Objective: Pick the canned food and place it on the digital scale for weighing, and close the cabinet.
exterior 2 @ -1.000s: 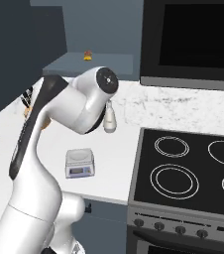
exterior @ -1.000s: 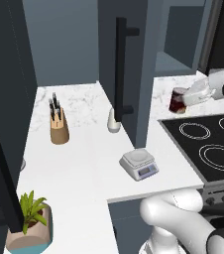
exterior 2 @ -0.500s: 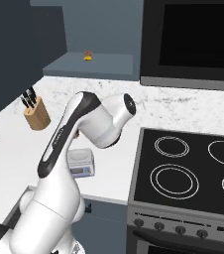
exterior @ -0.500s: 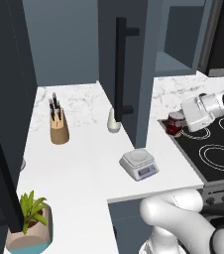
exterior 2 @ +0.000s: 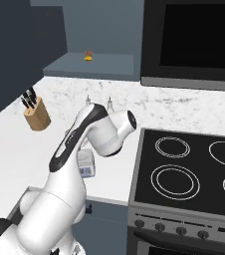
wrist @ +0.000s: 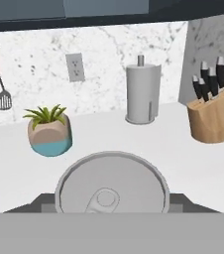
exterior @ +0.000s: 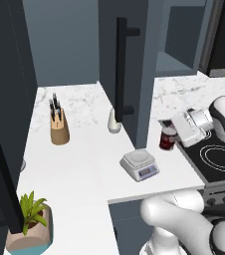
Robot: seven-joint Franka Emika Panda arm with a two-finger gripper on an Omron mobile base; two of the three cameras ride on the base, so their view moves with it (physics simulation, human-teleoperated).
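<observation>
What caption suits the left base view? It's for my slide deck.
Gripper carries the canned food toward the digital scale; cabinet door open.

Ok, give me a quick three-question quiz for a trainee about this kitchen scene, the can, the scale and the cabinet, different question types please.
1. True or false: the canned food already rests on the digital scale.
2. Multiple choice: where is the gripper in the left base view? A) over the knife block B) shut on the canned food, to the right of the scale C) on the cabinet handle.
3. Fill in: the cabinet door stands ____.

Key: 1 false, the can is held off to the scale's right. 2 B. 3 open.
</observation>
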